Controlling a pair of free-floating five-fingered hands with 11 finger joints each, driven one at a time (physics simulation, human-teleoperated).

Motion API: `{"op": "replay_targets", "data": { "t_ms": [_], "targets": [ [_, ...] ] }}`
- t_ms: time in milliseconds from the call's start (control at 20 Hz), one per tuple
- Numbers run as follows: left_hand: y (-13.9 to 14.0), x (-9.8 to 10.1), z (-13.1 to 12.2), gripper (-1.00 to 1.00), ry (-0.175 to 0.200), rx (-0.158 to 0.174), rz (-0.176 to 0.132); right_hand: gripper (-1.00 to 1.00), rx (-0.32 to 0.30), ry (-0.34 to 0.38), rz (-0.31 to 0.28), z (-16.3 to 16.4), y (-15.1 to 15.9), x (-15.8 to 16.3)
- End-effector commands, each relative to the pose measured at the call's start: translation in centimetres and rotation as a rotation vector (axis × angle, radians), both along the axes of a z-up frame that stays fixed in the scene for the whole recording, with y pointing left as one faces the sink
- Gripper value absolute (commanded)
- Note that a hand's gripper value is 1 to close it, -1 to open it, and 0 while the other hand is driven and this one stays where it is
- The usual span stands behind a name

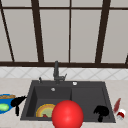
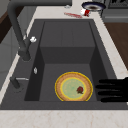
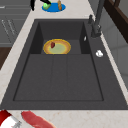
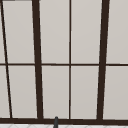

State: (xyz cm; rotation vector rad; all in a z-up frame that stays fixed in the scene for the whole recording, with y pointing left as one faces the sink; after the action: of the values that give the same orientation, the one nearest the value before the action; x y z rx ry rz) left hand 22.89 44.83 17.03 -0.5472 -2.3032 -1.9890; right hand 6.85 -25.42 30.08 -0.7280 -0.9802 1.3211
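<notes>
My left hand (image 1: 17,102) hovers over the counter just left of the sink (image 1: 30,100), fingers straight, beside a blue plate (image 1: 5,104) holding a green item (image 1: 3,107). The right side view shows that hand (image 3: 32,4) by the same blue plate (image 3: 54,7). My right hand (image 1: 101,111) hangs over the sink's right front part with fingers curled and nothing in them. A big red ball (image 1: 67,115) sits at the sink's front, touched by neither hand. A yellow-rimmed plate (image 2: 73,86) with a small red bit lies in the left basin; a hand (image 2: 112,90) with straight fingers reaches over the front rim beside it.
A dark faucet (image 1: 56,72) stands behind the sink. On the right counter lie a long red item (image 1: 116,105) and a red-and-white item (image 1: 121,114), with a dark dish (image 2: 93,6) beyond them. A window (image 4: 70,62) fills the wall above.
</notes>
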Motion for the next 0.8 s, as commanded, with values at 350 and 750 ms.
{"op": "replay_targets", "data": {
  "t_ms": [350,750],
  "targets": [
    [-0.8,-3.0,0.7,-1.0,0.043,0.007,0.082,0.0,0.0,0.0,0.0,0.0,0.0,0.0],
    [-2.2,-6.3,1.0,-1.0,0.041,0.03,0.058,0.0,0.0,0.0,0.0,0.0,0.0,0.0]
  ]
}}
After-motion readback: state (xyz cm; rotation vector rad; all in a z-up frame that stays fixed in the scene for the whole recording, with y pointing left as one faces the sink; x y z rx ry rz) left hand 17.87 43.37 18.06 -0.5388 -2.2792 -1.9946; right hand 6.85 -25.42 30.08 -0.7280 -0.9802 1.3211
